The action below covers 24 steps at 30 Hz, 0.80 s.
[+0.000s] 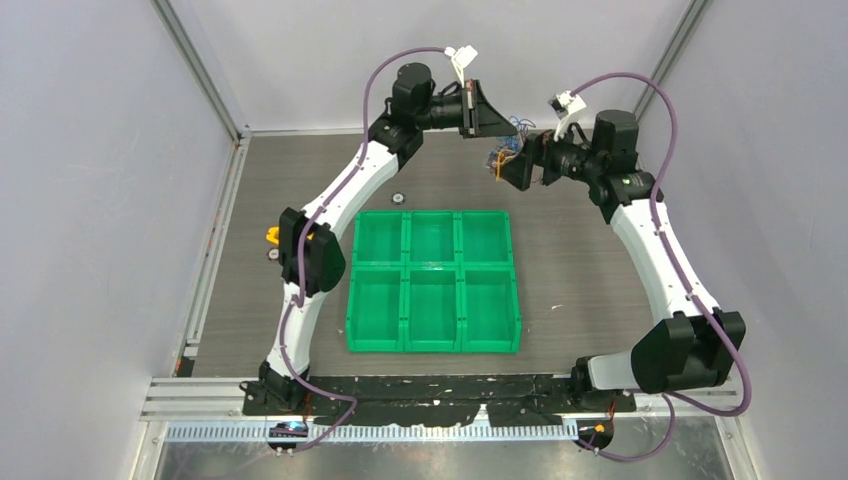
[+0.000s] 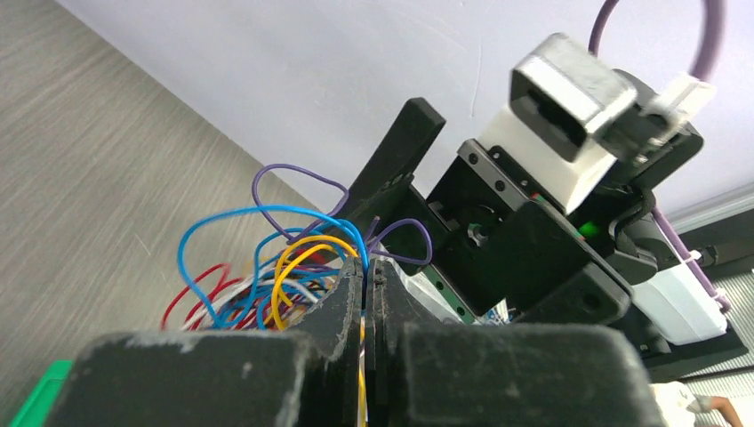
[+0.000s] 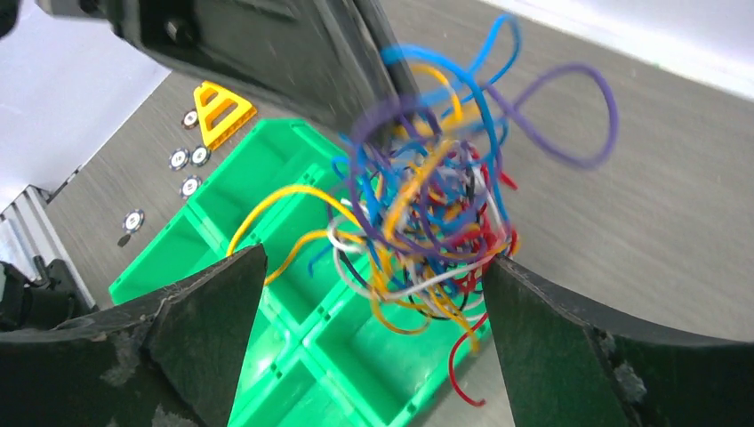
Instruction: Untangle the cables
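The cables (image 3: 427, 222) are one knotted ball of blue, yellow-orange, red, white, black and purple strands. It hangs in the air over the far middle of the table (image 1: 580, 260), beyond the far edge of the green tray (image 1: 350, 300). From where I stand, the left gripper (image 2: 366, 285) is what carries it. Its jaws are pressed together on a yellow strand and perhaps a few others, and the loops spring out past the tips. I take that as an anchor, lifted so nothing drags on the table. The right gripper (image 3: 373, 262) faces the ball with its jaws spread wide, one finger on either side, gripping nothing. It looks lined up to close on some strands and draw them away from the left's hold.
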Each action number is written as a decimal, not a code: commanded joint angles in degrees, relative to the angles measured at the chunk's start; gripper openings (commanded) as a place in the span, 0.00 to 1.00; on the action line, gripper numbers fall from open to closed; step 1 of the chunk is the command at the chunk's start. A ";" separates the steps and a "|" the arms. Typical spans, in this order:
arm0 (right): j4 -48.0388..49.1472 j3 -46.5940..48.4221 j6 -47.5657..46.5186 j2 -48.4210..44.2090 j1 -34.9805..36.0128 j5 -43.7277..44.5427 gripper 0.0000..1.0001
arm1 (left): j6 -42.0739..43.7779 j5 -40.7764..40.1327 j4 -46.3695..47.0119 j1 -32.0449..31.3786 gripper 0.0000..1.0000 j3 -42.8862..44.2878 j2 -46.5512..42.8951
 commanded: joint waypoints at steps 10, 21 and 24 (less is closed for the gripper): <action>1.54 2.36 -7.59 4.45 -1.02 14.59 0.06 | 3.73 -0.27 -2.87 5.44 0.00 -2.54 -9.53; -6.86 3.73 -10.71 2.96 -9.80 11.31 0.05 | 24.56 -15.10 -22.45 14.10 0.00 -4.81 -16.88; -7.24 4.90 -10.05 3.21 -9.92 10.35 0.05 | 25.79 -14.29 -23.33 15.28 0.00 -5.94 -17.11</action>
